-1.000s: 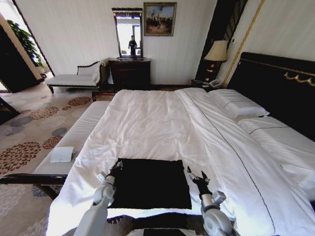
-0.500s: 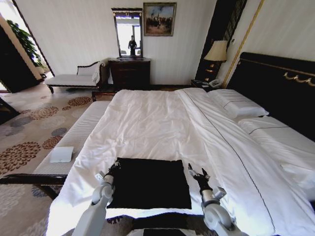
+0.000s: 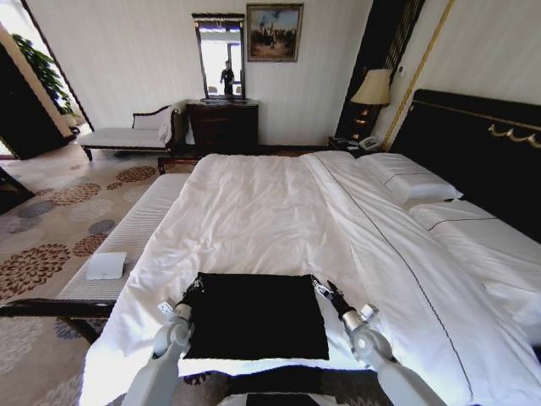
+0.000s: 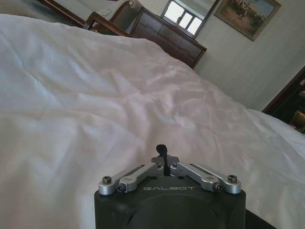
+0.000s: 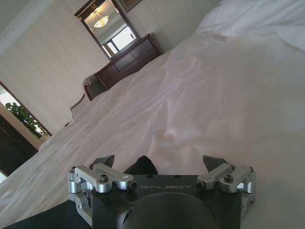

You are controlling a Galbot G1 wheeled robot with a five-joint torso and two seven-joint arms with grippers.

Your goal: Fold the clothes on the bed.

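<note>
With my left gripper [image 3: 191, 292] pinched on the T-shirt's [image 3: 254, 315] far left corner and my right gripper [image 3: 322, 288] spread beside its far right corner, uneven lifting could skew the fold.

Matt black cloth T-shirt [image 3: 256, 314], rumpled white duvet [image 3: 254, 211]

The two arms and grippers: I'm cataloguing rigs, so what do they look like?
The arms are silver-grey tubes. The left gripper and right gripper share a build: a black body marked GALBOT in pale letters, silver metal linkage bars with dark screws, and black jaw tips.
</note>
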